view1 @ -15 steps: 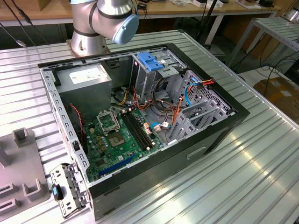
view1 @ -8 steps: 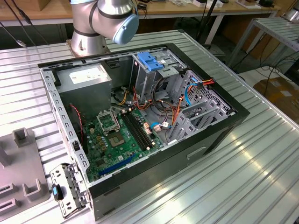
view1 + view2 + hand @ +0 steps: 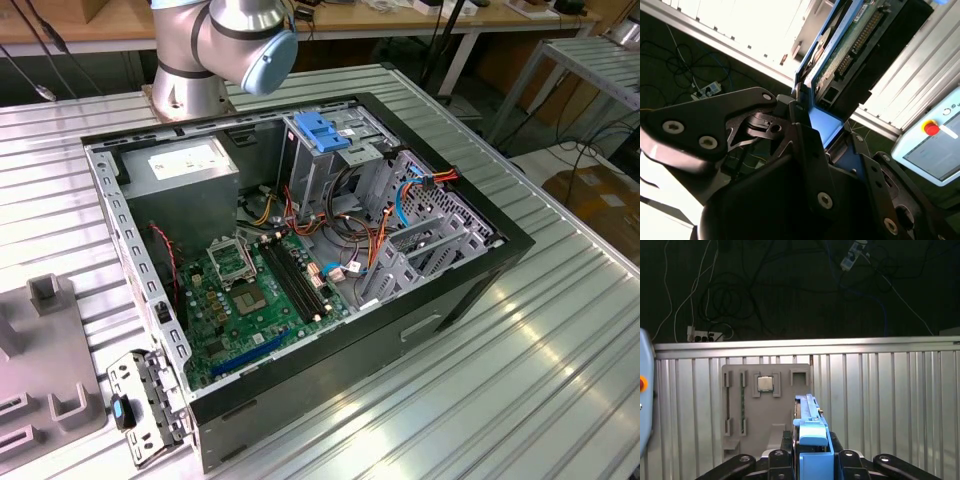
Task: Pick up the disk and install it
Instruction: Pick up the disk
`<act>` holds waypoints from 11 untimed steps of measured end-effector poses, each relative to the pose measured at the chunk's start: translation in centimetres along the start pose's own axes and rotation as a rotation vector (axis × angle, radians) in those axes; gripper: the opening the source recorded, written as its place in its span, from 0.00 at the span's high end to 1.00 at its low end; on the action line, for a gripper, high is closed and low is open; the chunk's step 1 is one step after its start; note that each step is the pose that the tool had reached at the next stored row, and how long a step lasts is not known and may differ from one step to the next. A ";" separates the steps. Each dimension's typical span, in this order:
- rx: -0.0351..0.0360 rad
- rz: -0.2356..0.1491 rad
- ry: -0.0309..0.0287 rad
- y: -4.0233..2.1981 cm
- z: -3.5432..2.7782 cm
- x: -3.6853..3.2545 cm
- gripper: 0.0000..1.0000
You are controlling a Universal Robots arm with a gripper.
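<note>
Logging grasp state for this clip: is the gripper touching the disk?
Touching. In the second wrist view the gripper is closed on the disk, with its fingers pressed against the blue rail and no gap. The first wrist view agrees.

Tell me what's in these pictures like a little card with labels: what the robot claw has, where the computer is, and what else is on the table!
gripper: shut on the disk
disk: held edge-on between the fingers, blue rail showing
computer case: open, lying on the ribbed metal table
drive cage: inside the case, light-blue top
grey tray: on the table, holds a processor chip
install: not yet done, disk is outside the case
</note>
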State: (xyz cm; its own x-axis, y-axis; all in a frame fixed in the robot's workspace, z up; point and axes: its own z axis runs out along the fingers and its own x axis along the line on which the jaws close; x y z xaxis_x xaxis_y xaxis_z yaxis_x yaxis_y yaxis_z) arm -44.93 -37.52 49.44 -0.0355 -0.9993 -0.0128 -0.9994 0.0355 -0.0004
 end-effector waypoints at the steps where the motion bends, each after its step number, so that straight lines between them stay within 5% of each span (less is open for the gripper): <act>1: 0.0000 0.000 0.0000 -0.06 0.00 0.00 0.63; 11: -0.0001 0.000 0.0001 -0.83 0.00 -0.03 0.63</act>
State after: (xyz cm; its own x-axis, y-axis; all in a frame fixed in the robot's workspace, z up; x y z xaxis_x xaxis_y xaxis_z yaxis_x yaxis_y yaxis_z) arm -44.09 -37.52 49.45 -0.0355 -0.9993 -0.0127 -0.9994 0.0355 -0.0003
